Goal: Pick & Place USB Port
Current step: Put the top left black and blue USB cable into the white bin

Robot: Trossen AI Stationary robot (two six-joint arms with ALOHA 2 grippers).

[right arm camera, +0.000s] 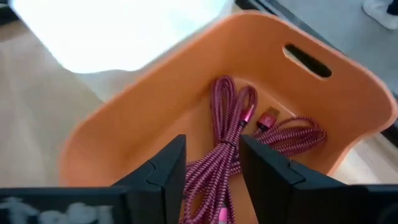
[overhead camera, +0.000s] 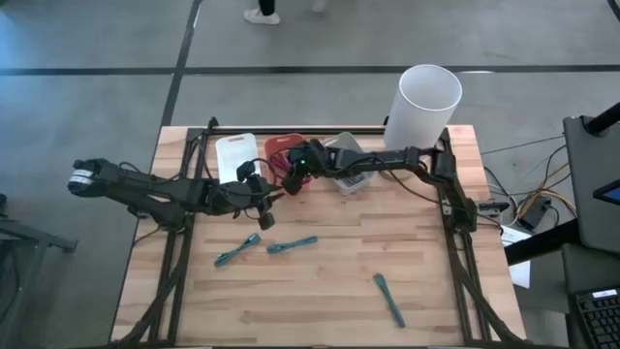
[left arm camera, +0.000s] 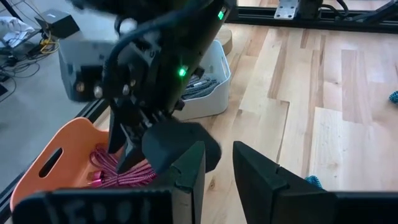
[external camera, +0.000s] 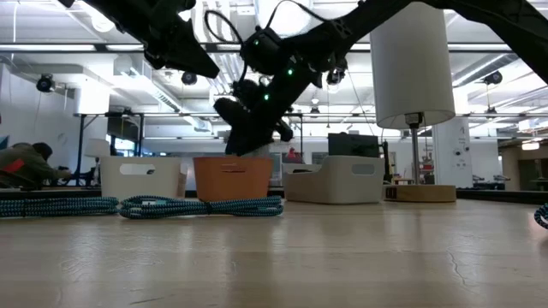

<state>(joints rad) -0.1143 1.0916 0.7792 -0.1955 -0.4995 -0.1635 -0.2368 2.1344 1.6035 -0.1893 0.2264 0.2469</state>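
A pink braided USB cable point(right arm camera: 249, 121) lies coiled in the orange bin point(right arm camera: 186, 68), its metal plug point(right arm camera: 268, 118) on the bin floor. My right gripper point(right arm camera: 212, 168) reaches from the table's right over that bin point(overhead camera: 281, 145), fingers pointing down, part open above the cable. My left gripper point(overhead camera: 263, 215) hovers just on the near side of the bin over bare wood and holds nothing; its fingers point(left arm camera: 189, 165) stand a narrow gap apart. Three teal cables point(overhead camera: 237, 250) point(overhead camera: 293, 244) point(overhead camera: 389, 299) lie flat on the table nearer the front. My right gripper holds its two fingers apart over a bundle of the pink cable's strands point(right arm camera: 214, 163), coming from above and slanting into the orange bin. The fingers stand above the strands, which run below the gap. The cable lies slack on the bin floor point(right arm camera: 292, 134).
A white bin point(overhead camera: 235, 155) stands left of the orange one; a grey-white bin point(overhead camera: 351, 170) holding dark cables stands right of it. A tall white cylinder point(overhead camera: 429, 102) is at the far right corner. Bare wood lies open toward the near edge. A person's feet show beyond the table.
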